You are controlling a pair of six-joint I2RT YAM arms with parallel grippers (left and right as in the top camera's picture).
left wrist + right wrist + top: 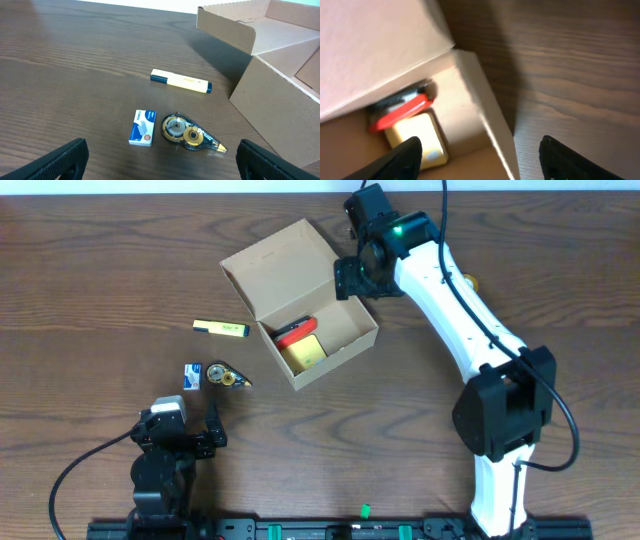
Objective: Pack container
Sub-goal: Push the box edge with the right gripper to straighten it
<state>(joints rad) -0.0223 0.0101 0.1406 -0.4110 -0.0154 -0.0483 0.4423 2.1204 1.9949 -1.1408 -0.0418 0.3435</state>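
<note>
The tan cardboard container (345,330) sits open at mid-table with its flap lid (275,265) raised at the back left. Inside lie a red-and-black item (295,331) and a yellow pad (303,352), which also show in the right wrist view as the red item (400,111) and the yellow pad (417,137). My right gripper (357,277) is open, its fingers straddling the container's far right wall (487,120). My left gripper (200,435) is open and empty near the front edge, short of the small items.
Left of the container lie a yellow highlighter (221,329) (181,81), a blue staples box (193,375) (143,128) and a correction tape dispenser (229,375) (190,134). A small yellowish object (470,281) shows behind my right arm.
</note>
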